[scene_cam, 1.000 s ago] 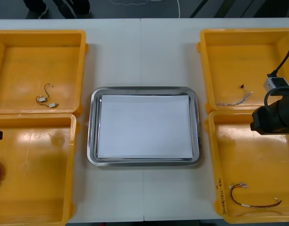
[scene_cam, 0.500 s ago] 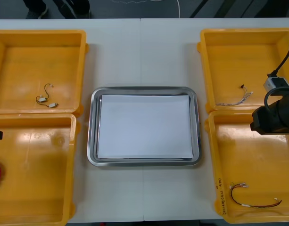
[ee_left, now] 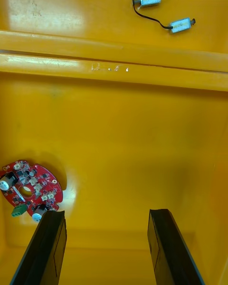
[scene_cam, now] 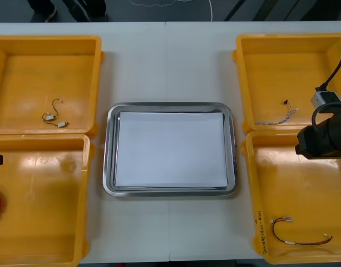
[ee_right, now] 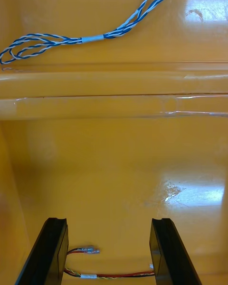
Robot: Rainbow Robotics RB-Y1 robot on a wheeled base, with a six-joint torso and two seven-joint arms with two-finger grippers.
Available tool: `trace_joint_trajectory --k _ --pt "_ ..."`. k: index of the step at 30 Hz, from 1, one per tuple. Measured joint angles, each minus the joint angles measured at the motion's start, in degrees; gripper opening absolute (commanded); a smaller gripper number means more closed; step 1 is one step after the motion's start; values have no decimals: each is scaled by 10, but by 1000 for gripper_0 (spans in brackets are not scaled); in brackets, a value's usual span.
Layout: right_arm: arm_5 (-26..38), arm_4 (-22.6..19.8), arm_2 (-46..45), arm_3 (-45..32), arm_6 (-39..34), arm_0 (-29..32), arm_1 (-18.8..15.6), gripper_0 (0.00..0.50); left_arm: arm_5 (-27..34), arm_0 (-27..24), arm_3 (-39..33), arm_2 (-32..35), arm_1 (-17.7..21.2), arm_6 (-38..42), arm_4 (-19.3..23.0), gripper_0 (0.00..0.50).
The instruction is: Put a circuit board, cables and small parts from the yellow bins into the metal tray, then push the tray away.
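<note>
Red and yellow cable is lying below the parted fingers of the right pincer, inside a yellow bin. The left pincer, also parted, is hovering with the red circuit board lying below it, the metal tray well apart.

Tray between two pairs of bins
</note>
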Motion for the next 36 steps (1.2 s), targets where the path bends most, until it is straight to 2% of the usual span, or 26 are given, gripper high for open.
trace_joint_trajectory --k 36 --pt "0 0 0 0 0 0 0 500 0 0 0 0 0 0 0 500"
